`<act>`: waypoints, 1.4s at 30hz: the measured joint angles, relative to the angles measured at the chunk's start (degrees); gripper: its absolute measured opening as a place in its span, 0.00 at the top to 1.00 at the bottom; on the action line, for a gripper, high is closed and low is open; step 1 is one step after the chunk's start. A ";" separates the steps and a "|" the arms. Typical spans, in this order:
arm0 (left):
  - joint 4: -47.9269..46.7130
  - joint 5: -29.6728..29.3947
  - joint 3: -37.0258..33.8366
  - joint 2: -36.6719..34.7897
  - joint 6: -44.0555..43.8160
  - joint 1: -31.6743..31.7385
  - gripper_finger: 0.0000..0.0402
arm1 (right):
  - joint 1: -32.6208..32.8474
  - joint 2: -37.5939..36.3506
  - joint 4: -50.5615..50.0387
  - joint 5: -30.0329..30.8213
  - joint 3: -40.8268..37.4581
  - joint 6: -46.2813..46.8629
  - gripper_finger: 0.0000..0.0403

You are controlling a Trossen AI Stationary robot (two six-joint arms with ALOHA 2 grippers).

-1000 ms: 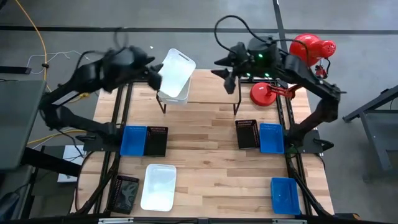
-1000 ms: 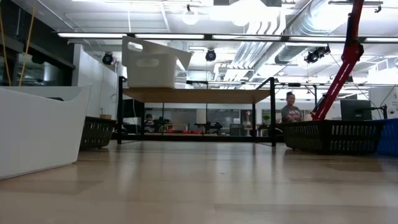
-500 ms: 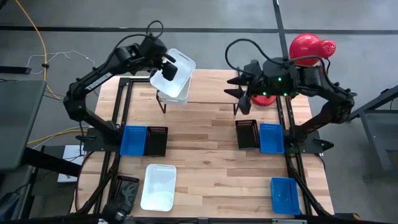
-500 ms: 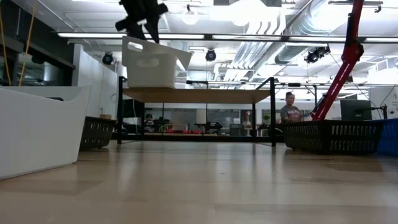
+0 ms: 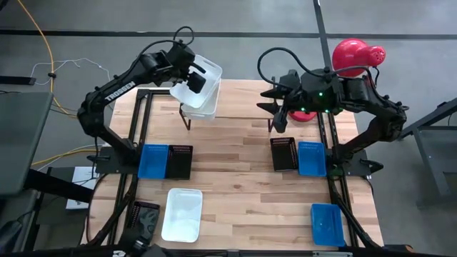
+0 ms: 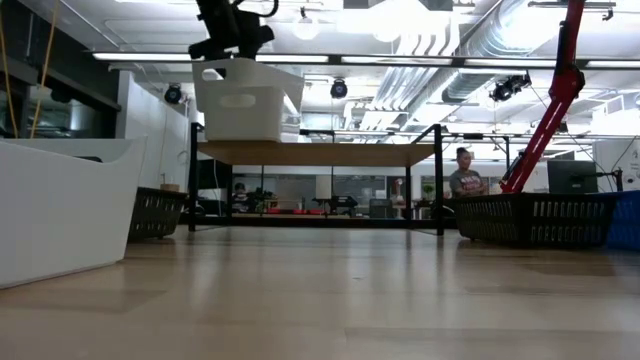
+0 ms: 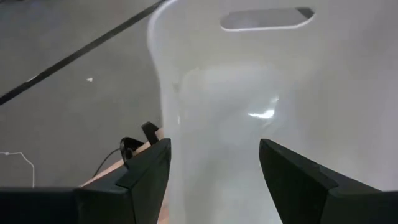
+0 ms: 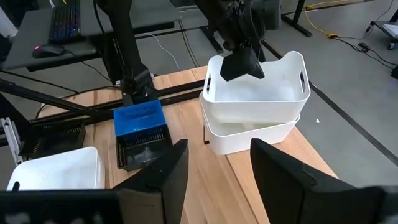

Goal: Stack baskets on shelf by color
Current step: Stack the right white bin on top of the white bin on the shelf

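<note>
Plainly, "TROSSEN" along left arm [image 5: 118,89]

Count of items, as I see them from the console: three white baskets, two nested [image 8: 255,78] [image 8: 249,134], one apart [image 5: 182,214]; three blue baskets [image 5: 152,160] [image 5: 311,158] [image 5: 326,223]; three black mesh baskets [image 5: 180,161] [image 5: 283,153] [image 5: 143,220]; one shelf [image 5: 239,107].
</note>
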 joint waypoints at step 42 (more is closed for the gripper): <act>-4.37 -0.99 0.00 3.00 -1.54 1.97 0.94 | 0.00 0.02 0.04 0.00 0.00 -1.09 0.60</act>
